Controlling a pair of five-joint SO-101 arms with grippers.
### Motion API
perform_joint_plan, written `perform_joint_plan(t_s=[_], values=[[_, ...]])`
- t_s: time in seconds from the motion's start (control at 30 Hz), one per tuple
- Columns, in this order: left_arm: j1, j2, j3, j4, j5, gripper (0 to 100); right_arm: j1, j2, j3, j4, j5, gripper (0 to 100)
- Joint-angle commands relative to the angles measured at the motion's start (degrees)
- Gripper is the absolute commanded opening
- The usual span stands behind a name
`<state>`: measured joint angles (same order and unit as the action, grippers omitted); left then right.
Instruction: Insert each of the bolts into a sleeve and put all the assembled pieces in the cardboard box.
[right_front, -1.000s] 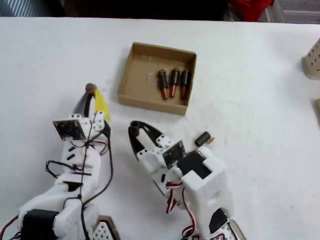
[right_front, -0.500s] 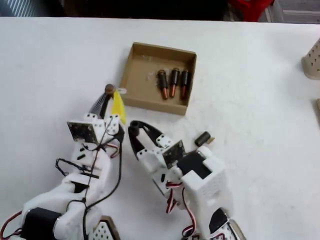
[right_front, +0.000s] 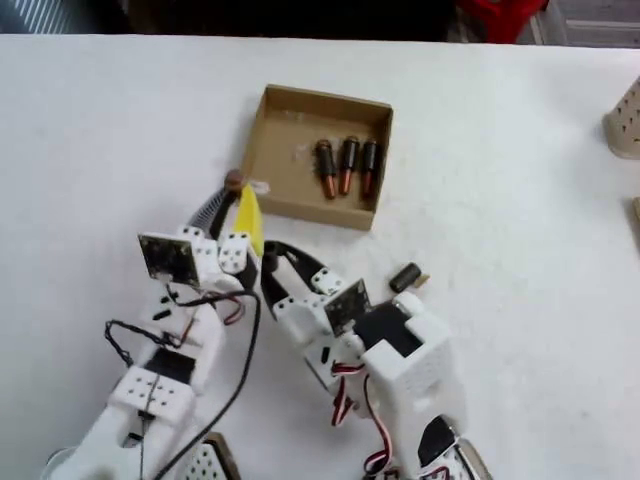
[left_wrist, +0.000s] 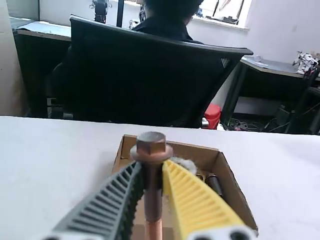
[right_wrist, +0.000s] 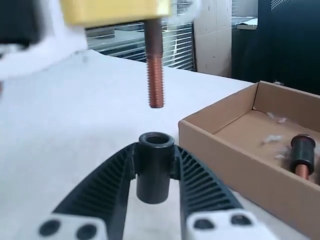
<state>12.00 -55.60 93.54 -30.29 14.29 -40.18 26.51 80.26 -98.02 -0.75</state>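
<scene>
Midway across the white bench (right_front: 520, 200), the brown cardboard box (right_front: 262, 150) held three assembled pieces (right_front: 347, 165). The left gripper (right_front: 233, 195) clamped a copper hex bolt (left_wrist: 151, 150) above the black cylindrical sleeve (right_wrist: 152, 170) pinched by the right gripper (right_front: 272, 262), not yet inserted.

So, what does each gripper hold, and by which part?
Left gripper: copper bolt, by the shank under its head. Right gripper: black sleeve, by its sides.

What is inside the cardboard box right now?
Three assembled pieces lie side by side on the floor of the cardboard box. From the left wrist view, the bolt and left gripper cover much of that floor.
</scene>
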Motion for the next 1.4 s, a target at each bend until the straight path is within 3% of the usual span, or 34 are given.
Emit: perform_joint_plan(t_s=[0.0,0.47,1.37], values=[[2.6,-11.6,-2.6,9.2,0.2,2,-0.4,-0.2,-0.9,-0.1,-0.2,1.6],[5.5,-18.1,-2.5,20.8,-0.1,2,-0.3,-0.2,-0.6,-0.2,-0.2,1.6],[6.2,-17.9,3.8,22.3,-0.2,2,-0.1,-0.8,0.9,-0.6,-0.2,1.6]])
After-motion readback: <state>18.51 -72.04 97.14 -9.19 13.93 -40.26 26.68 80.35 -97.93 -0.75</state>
